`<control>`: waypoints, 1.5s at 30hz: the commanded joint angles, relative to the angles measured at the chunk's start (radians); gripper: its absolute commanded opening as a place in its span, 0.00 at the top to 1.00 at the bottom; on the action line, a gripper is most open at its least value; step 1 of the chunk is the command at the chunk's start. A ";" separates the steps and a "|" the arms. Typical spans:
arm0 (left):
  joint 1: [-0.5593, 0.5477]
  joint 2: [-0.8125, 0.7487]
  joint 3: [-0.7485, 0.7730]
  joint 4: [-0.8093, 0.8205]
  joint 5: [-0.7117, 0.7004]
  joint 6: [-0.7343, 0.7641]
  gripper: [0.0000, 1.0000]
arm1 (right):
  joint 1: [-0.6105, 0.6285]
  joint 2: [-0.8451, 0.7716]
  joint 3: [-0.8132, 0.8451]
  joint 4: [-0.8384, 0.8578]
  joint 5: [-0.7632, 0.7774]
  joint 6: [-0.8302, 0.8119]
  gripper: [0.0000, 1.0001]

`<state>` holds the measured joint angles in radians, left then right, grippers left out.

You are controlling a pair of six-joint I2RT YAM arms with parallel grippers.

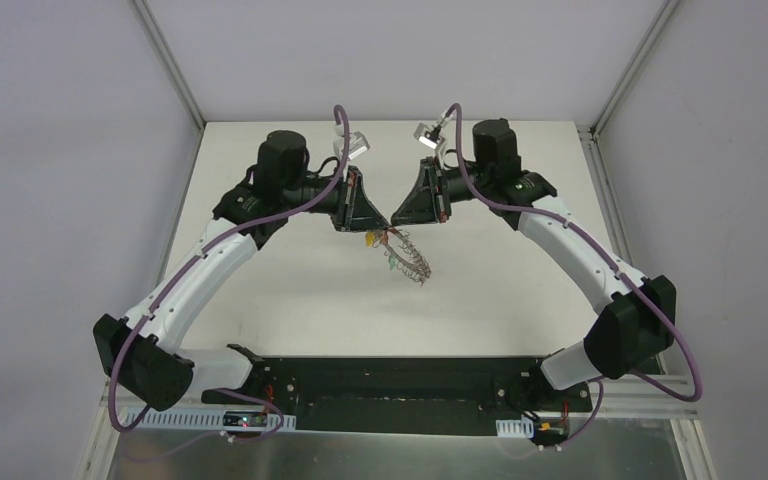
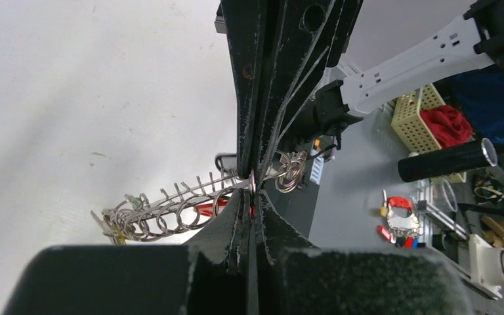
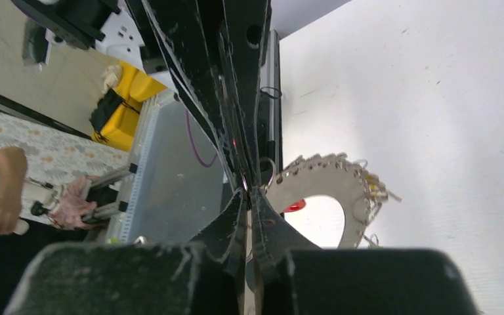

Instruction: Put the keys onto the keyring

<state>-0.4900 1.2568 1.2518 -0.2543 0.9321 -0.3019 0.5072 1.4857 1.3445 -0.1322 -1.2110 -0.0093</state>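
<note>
My left hand point(image 2: 252, 190) is clenched on one end of the keyring point(image 1: 408, 256). My right hand point(image 3: 248, 189) pinches the same rim just beside it, jaws pressed tight. The ring hangs from both hands over the middle of the desk point(image 1: 290, 300), sloping toward my bases. Small keys point(image 2: 205, 209) with red, yellow and green heads sit among its coils.

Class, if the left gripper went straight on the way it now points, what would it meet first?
Most likely the right gripper, which faces it tip to tip, nearly touching. The keyring hangs just off to one side.
</note>
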 commanded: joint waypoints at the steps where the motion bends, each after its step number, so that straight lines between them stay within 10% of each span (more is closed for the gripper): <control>1: 0.011 -0.011 0.131 -0.204 -0.064 0.153 1.00 | -0.002 -0.039 0.037 -0.161 0.037 -0.241 0.92; 15: -0.078 0.112 0.309 -0.509 -0.070 0.395 1.00 | 0.040 -0.043 0.103 -0.244 0.043 -0.292 0.65; 45: -0.089 0.116 0.296 -0.468 -0.025 0.351 1.00 | 0.094 -0.011 0.052 -0.237 0.026 -0.319 0.78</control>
<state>-0.5709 1.3914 1.5185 -0.7685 0.8631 0.0620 0.5919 1.4799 1.4017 -0.3798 -1.1591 -0.3061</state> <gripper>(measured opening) 0.017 0.215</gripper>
